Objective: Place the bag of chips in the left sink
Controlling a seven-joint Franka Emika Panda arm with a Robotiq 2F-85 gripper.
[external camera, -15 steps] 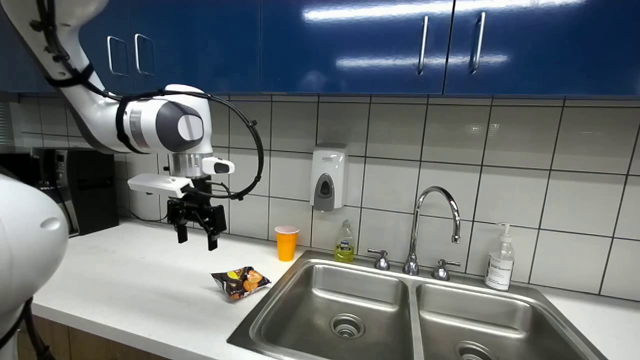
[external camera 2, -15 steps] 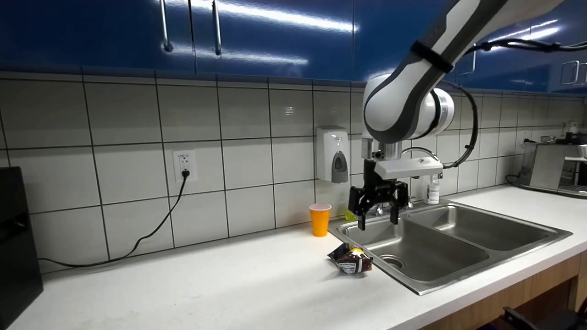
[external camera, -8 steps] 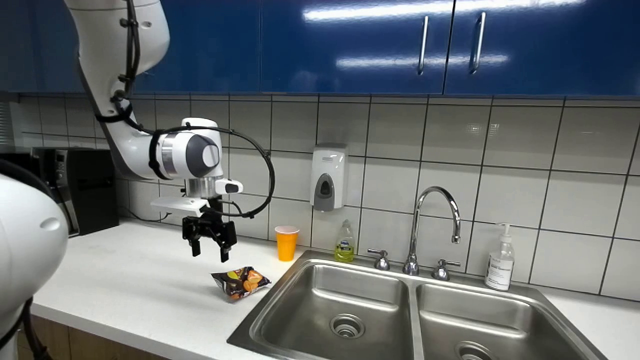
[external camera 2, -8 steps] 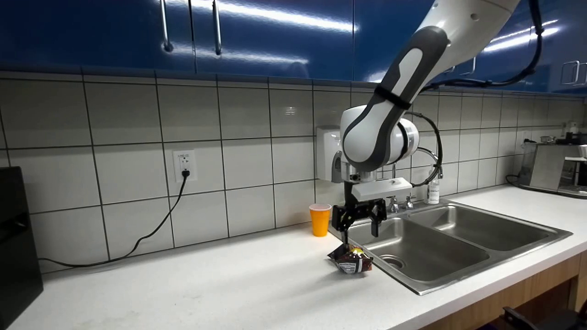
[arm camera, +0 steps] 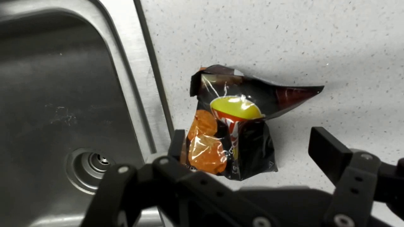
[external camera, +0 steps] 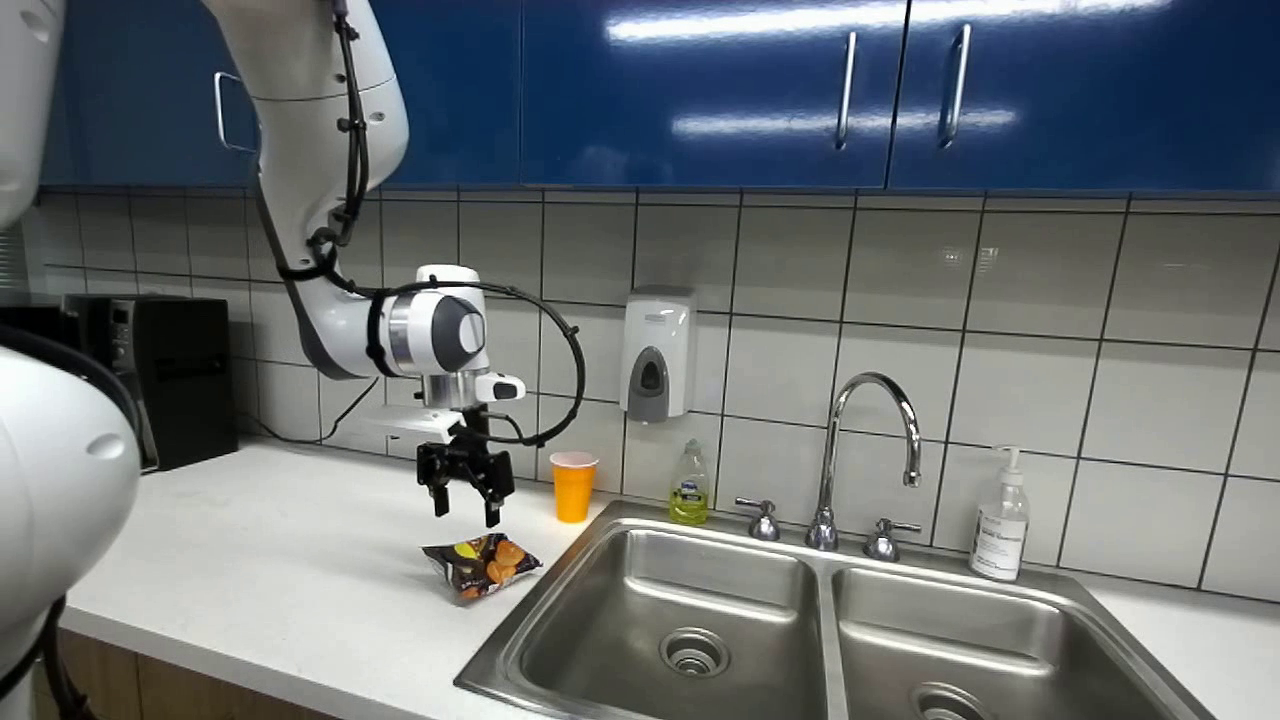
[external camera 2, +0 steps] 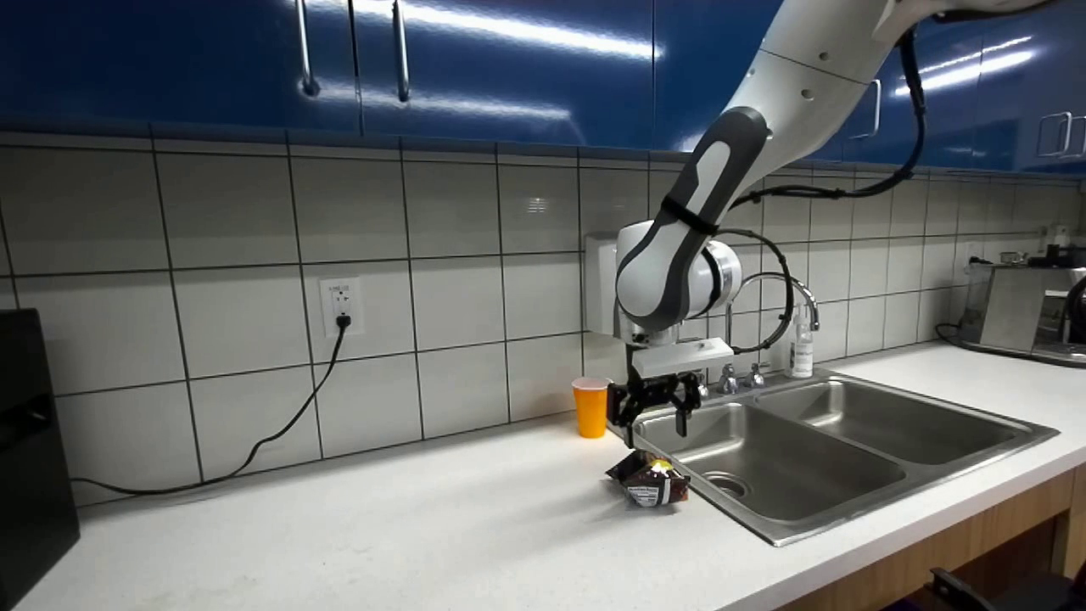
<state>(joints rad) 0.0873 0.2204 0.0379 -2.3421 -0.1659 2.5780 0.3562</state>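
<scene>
Bag of chips (external camera: 482, 566) lies on the counter (external camera: 290, 550) below the spread, empty gripper (external camera: 467, 511). Reach seems nearly done; grasp and transfer to the left sink (external camera: 610, 610), right of the gripper in both exterior views, remain. Wrist view: crumpled, glossy, with orange rounds, yellow logo, dark tip.

In an exterior view the bag of chips (external camera: 483, 567) lies on the counter (external camera: 280, 580), left of the sink (external camera: 541, 602), below the jaws; the cup (external camera: 573, 487) stands behind the bag, the faucet (external camera: 823, 530) behind the sink's divider (external camera: 830, 625).
</scene>
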